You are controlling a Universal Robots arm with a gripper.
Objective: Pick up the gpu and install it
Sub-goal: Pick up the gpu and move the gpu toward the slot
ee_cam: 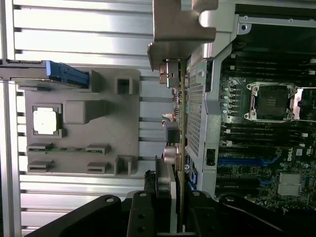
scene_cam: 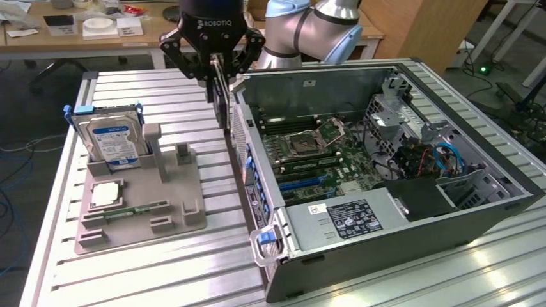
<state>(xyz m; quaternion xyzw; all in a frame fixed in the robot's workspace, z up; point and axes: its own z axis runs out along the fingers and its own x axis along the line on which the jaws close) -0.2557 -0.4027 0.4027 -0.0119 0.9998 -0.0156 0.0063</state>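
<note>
My gripper (scene_cam: 219, 75), marked ROBOTIQ, is clamped on the gpu (scene_cam: 224, 102). The card hangs edge-on over the slatted table (scene_cam: 153, 268), just beside the open computer case (scene_cam: 410, 236) at its wall on the exterior view's left. The grey holder tray (scene_cam: 145, 192) with the blue-labelled hard drive (scene_cam: 115, 142) stands farther left, with bare slats between.

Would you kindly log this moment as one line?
gripper: shut on gpu | gpu: upright, off the fixture | place: beside computer case | installed: no
</note>
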